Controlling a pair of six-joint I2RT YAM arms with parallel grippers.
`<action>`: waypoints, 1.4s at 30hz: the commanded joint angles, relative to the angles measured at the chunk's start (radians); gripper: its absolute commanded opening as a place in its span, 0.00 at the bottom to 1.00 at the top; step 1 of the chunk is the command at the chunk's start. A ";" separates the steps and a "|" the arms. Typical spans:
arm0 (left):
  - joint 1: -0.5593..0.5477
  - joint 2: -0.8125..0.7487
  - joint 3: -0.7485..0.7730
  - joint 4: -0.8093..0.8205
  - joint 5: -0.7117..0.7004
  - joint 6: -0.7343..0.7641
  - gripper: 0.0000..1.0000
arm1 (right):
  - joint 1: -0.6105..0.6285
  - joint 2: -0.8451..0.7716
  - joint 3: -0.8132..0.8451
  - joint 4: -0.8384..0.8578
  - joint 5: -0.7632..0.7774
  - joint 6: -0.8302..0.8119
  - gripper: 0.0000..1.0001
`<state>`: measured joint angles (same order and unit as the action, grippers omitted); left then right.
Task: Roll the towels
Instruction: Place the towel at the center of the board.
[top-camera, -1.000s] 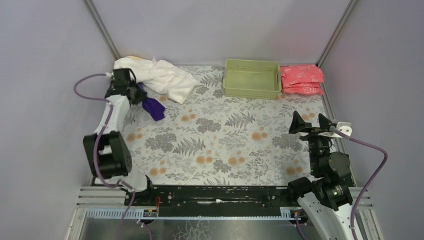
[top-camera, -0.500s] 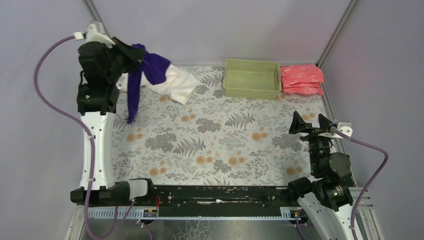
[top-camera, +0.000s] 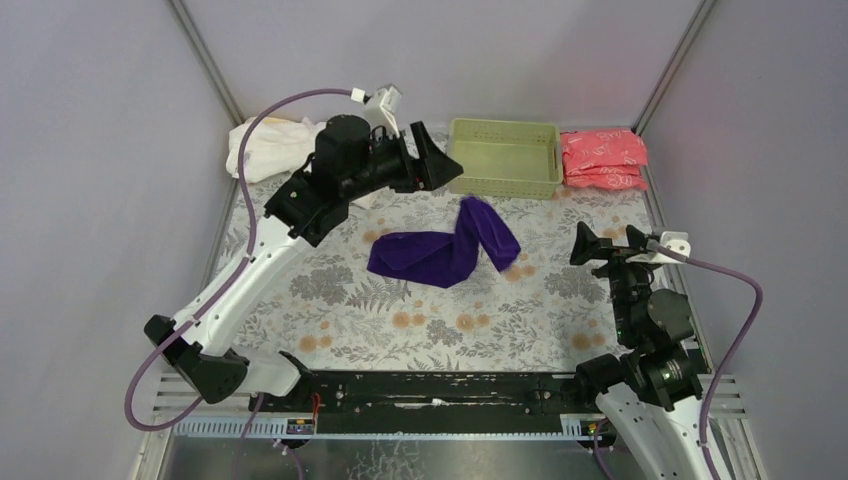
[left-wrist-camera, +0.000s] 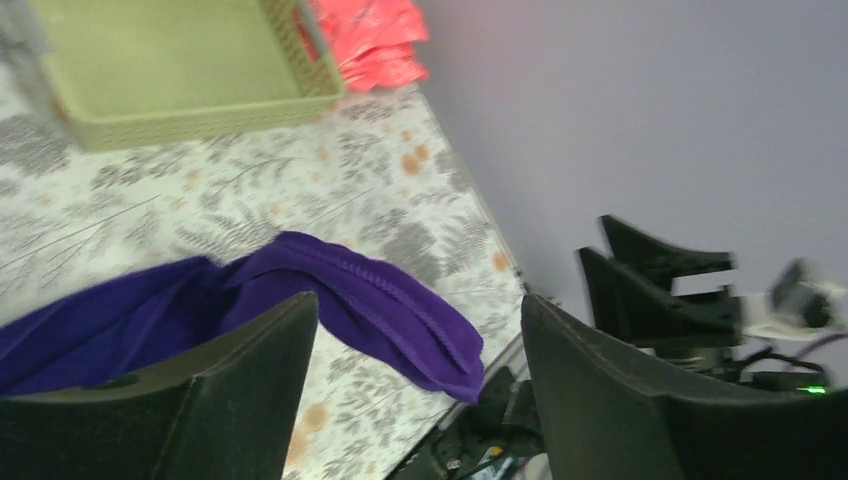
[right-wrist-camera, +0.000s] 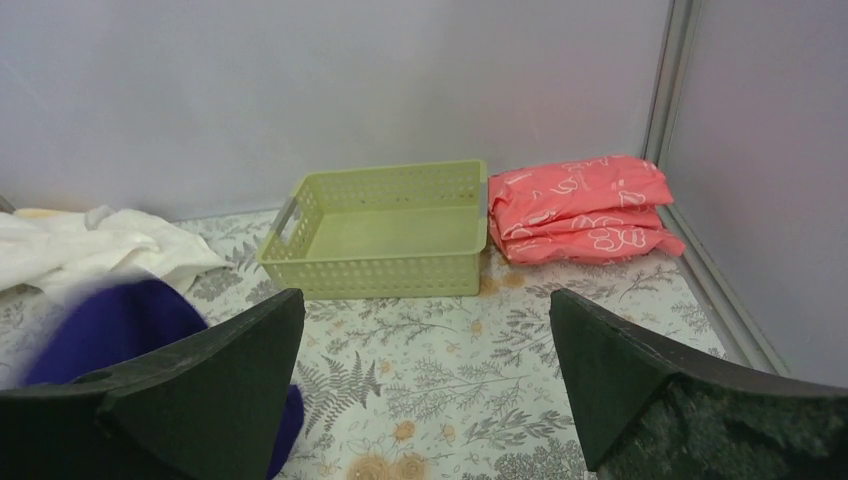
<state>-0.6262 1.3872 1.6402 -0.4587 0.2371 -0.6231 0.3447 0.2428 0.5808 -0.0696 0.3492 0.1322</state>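
Observation:
The small dark purple towel (top-camera: 440, 255) is falling over the middle of the table, its right end (top-camera: 487, 228) folded up and over. My left gripper (top-camera: 440, 166) hovers just behind and above it, open, with nothing between its fingers. In the left wrist view the purple towel (left-wrist-camera: 340, 290) shows below the open jaws, apart from them. The large white towel (top-camera: 272, 146) lies bunched in the back left corner. My right gripper (top-camera: 608, 246) stands open and empty at the right side of the table. In the right wrist view the purple towel (right-wrist-camera: 112, 322) lies partly behind the left finger.
A light green plastic basket (top-camera: 503, 157) stands at the back centre, with pink-red packets (top-camera: 603, 157) stacked to its right against the wall. Grey walls close in the table on three sides. My left arm stretches diagonally over the table's left half.
My left arm swung from the back left corner toward the middle carrying the purple towel, then opened. The towel has left the fingers and is dropping toward the table. The right gripper shifted slightly.

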 joint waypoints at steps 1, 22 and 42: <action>0.002 -0.084 -0.153 0.059 -0.132 0.056 0.76 | 0.006 0.066 0.058 0.004 -0.030 0.021 0.99; 0.154 0.369 -0.162 -0.359 -0.405 0.486 0.84 | 0.006 0.282 0.141 -0.119 -0.151 0.098 0.99; 0.032 0.620 -0.179 -0.297 -0.718 0.694 0.73 | 0.006 0.267 0.116 -0.096 -0.184 0.110 0.99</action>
<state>-0.5884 1.9675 1.4551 -0.7982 -0.3508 0.0315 0.3450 0.5209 0.6907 -0.2123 0.1791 0.2359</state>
